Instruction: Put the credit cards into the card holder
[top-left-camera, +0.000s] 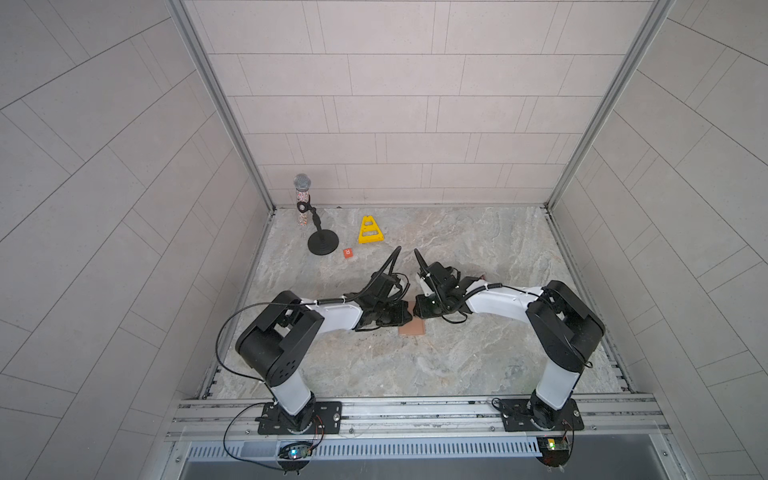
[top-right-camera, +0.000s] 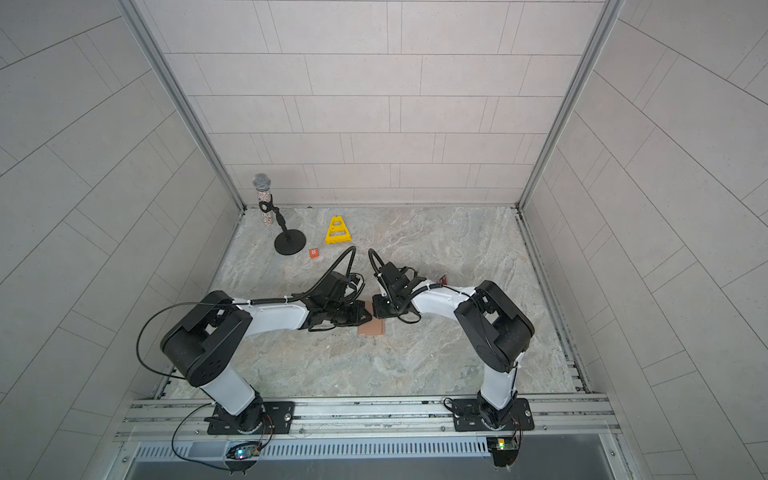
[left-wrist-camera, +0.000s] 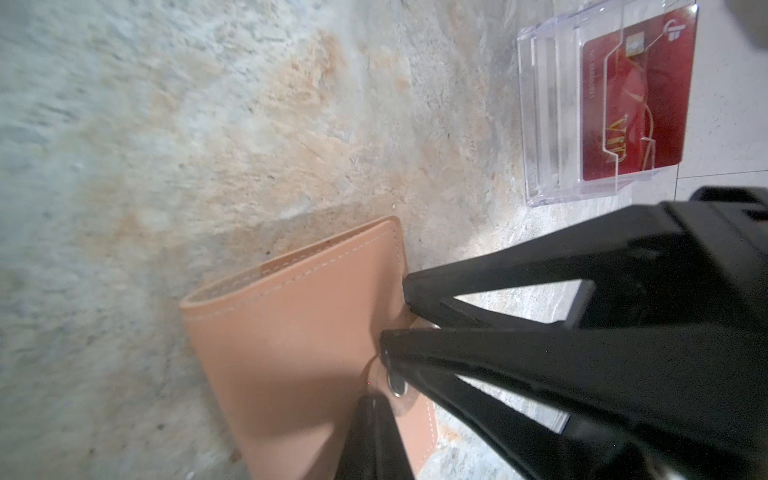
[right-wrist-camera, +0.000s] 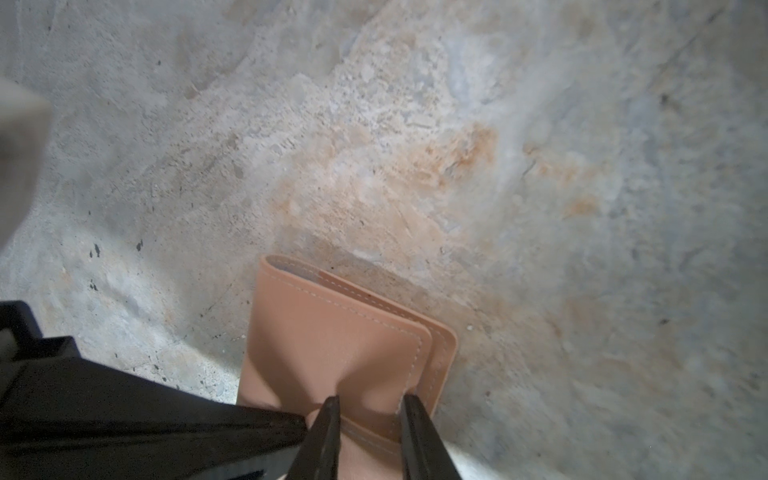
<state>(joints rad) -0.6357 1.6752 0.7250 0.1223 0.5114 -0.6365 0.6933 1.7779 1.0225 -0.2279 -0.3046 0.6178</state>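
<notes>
Opening stage, by the look of it: card holder (top-left-camera: 412, 329) lying shut and flat on the table (top-left-camera: 415, 374), about midway between the side edges and nearer the front edge than the back. No card loaded yet.

Pinched at the snap tab (left-wrist-camera: 401, 399) by the left gripper (left-wrist-camera: 399, 322), jaws closed tight on the leather at the cover's edge. Met from the opposite side by the right gripper (right-wrist-camera: 371, 409), jaws partway apart, tips set on the top cover near its stitched edge; pinching or merely pressing down, impossible to tell.

One red card (left-wrist-camera: 631, 95) standing in a clear plastic box (left-wrist-camera: 548, 124) behind the card holder and toward the right edge, apart from both grippers. No other cards visible.

Next, in all likelihood: freeing the snap and folding the cover back while pinning the lower half, with a gentle pull so as not to drag the card holder across the table.

Left arm (top-left-camera: 332, 316) and right arm (top-left-camera: 498, 299) bent low in both top views, elbows out toward the side edges, forearms reaching inward to meet nose to nose over the card holder, wrists tipped down.
</notes>
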